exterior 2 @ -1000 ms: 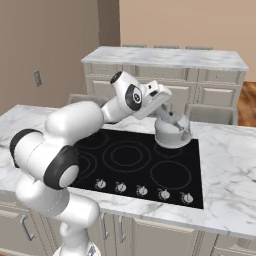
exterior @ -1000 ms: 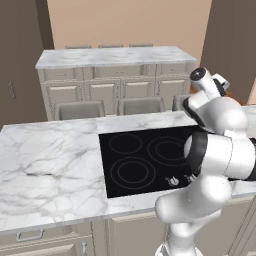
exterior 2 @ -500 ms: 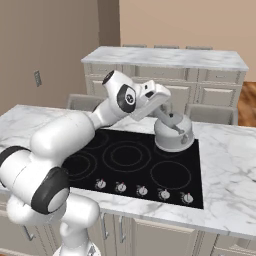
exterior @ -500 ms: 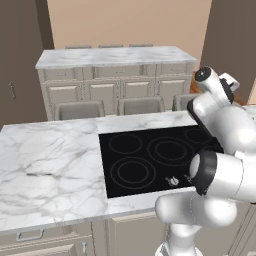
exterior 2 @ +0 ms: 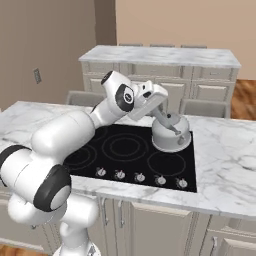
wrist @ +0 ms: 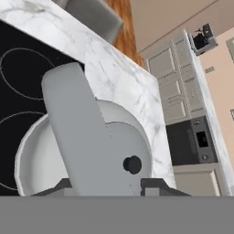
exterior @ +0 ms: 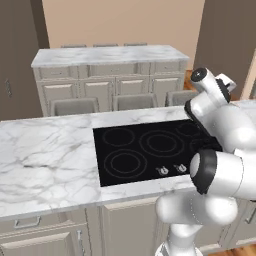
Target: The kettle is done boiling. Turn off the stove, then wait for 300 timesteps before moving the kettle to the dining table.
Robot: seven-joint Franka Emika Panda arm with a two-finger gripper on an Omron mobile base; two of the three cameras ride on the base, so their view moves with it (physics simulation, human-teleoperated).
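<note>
The small white-grey kettle (exterior 2: pixel 172 137) hangs above the back right part of the black stove (exterior 2: pixel 125 147). My gripper (exterior 2: pixel 165 120) reaches down onto it from the left and is shut on its arched handle. In the hand view the handle (wrist: pixel 77 128) runs up between the two fingertips of the gripper (wrist: pixel 107 186), over the kettle's dome (wrist: pixel 119 137) and its dark lid knob (wrist: pixel 132 164). Along the stove's front edge runs a row of silver knobs (exterior 2: pixel 140 177). In the left base view my own arm hides the kettle, and the stove (exterior: pixel 135 150) lies beside it. The dining table is out of view.
The stove is set into a marble island (exterior: pixel 45 155) with wide bare top on the left and some on the right (exterior 2: pixel 225 155). Grey chair backs (exterior: pixel 75 106) stand behind it. Further back is a marble counter with panelled drawers (exterior 2: pixel 160 55).
My arm's elbow has swung outward and lower while the hand stays on the kettle's handle. The kettle is off its burner and has been drawn back towards me.
</note>
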